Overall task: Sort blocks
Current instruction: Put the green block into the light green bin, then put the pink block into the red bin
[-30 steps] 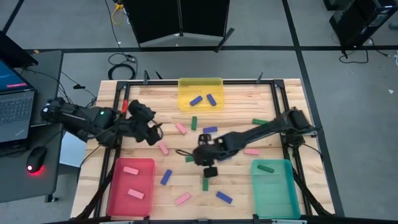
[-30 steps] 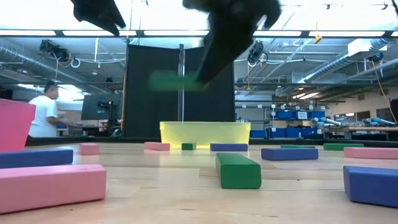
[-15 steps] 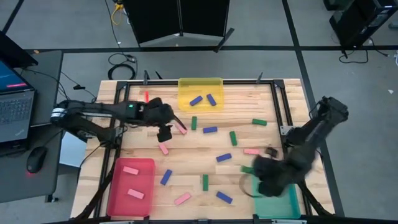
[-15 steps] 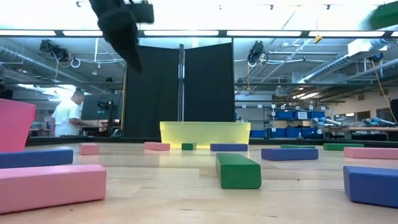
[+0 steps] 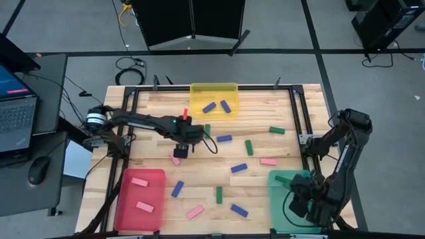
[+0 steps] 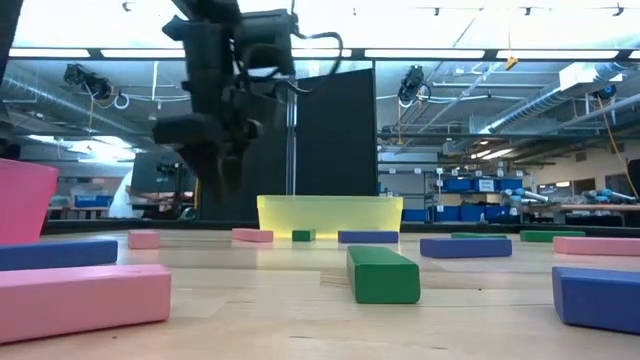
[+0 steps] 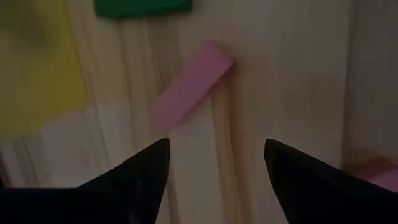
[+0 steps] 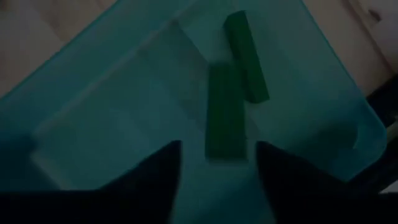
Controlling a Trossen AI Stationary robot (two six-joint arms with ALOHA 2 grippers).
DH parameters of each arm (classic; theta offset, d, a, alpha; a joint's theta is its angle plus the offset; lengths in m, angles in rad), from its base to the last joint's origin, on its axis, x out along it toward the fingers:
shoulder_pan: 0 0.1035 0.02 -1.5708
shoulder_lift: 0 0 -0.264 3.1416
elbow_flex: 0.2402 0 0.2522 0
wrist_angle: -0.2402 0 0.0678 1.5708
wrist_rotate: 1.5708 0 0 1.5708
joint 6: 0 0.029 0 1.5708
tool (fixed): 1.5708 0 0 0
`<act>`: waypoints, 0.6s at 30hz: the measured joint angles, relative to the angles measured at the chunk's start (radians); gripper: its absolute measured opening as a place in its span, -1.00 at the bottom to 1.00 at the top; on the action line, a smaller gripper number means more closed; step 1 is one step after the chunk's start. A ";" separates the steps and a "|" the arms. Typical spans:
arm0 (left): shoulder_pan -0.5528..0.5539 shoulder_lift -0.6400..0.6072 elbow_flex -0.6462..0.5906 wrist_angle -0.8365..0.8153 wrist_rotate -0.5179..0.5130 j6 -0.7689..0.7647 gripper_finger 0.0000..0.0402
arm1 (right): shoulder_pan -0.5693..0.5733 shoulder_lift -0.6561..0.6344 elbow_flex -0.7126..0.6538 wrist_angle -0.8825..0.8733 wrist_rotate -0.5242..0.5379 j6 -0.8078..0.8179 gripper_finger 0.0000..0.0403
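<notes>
Here the left gripper hovers with fingers spread above a pink block lying flat on the table, at about ten o'clock from its centre, just at seven o'clock of the yellow tray. The block looks light, rigid and smooth-sided; a pinch across its narrow width at mid-length should hold it. The right gripper, jaws parted and empty, hangs over the teal tray at four o'clock, where two green blocks rest.

No legible text anywhere.
</notes>
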 joint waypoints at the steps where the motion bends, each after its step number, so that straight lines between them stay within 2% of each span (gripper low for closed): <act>1: 0.000 0.016 0.014 0.000 -0.002 0.025 0.34 | 0.000 0.005 0.000 0.002 0.000 0.000 0.24; 3: 0.000 0.044 0.044 -0.001 -0.004 0.079 0.34 | 0.000 0.007 0.000 0.011 0.004 0.000 0.52; 5: 0.000 0.059 0.070 0.009 -0.007 0.145 0.34 | 0.000 0.007 0.000 0.022 0.021 0.002 0.71; 8: 0.002 0.080 0.090 0.041 0.000 0.241 0.34 | -0.001 0.004 0.000 0.033 0.049 0.007 0.85; 13: 0.012 0.148 0.104 0.037 0.023 0.305 0.34 | -0.002 0.004 0.000 0.051 0.074 -0.001 0.80; 18: 0.037 0.208 0.106 0.067 -0.018 0.306 0.34 | -0.002 0.004 0.000 0.053 0.099 -0.009 0.65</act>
